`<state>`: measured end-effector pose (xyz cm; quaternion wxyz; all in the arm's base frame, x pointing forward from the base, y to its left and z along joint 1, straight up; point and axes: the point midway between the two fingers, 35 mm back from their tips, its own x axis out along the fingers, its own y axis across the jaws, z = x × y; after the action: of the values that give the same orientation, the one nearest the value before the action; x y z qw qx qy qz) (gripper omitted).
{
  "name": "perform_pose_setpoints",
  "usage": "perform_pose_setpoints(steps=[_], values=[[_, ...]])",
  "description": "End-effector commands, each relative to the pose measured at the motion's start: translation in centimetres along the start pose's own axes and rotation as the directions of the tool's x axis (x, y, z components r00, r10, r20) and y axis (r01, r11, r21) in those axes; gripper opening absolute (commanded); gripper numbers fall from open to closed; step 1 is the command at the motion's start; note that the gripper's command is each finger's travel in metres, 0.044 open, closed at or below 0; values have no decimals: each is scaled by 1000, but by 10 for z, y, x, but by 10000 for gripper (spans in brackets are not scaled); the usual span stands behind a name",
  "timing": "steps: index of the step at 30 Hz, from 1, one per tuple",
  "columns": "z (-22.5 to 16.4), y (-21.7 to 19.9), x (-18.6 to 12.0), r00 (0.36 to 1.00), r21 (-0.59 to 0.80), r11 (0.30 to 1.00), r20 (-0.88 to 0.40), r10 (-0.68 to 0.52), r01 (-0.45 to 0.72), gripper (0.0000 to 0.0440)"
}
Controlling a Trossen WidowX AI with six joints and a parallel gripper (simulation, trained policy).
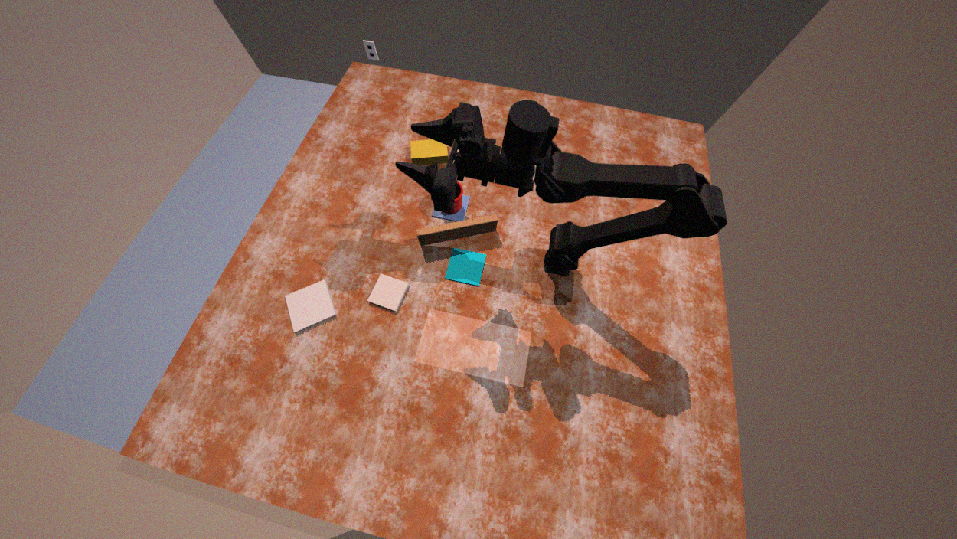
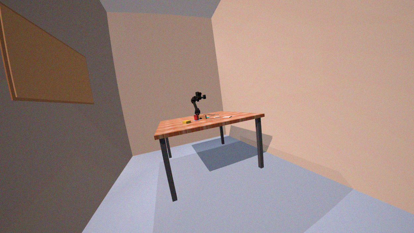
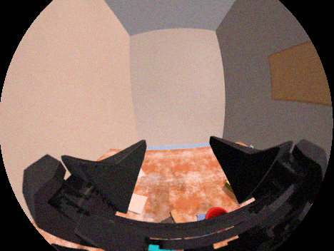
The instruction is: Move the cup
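A black two-fingered robot gripper point(image 1: 404, 145) point(image 2: 205, 96) point(image 3: 178, 142), fingers wide apart and holding nothing, hangs above a wooden worktop point(image 1: 267, 428) point(image 2: 173, 130) point(image 3: 193, 160). Nearer its outlet-side edge than the opposite one, a red round cup point(image 1: 458, 197) point(image 2: 196, 117) point(image 3: 216, 212) stands on a flat blue pad point(image 1: 450, 215) point(image 3: 200, 217). Likely stiff and smooth, it calls for a level grip around mid-wall; marbles, unseen inside, could shift.

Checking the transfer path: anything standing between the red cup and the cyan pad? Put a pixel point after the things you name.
Yes: a wooden block point(image 1: 458, 230) point(image 2: 202, 116) stands on edge between the cup point(image 1: 458, 198) point(image 2: 196, 117) point(image 3: 216, 212), on its blue pad point(image 1: 444, 215), and the cyan pad point(image 1: 465, 266). The cup would likely need lifting over or routing around it.
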<state>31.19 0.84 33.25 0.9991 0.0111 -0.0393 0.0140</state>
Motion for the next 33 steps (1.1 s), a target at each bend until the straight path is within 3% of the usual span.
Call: perform_pose_setpoints(steps=[1,13,24,33], values=[[-1,-1,0,1000,2,1000,-6,-5,5,374],[-19,0,9,989,42,998,-147,-29,36,69],[-34,10,21,954,94,995,-300,-4,34,101],[-47,17,28,904,131,990,-428,5,57,102]])
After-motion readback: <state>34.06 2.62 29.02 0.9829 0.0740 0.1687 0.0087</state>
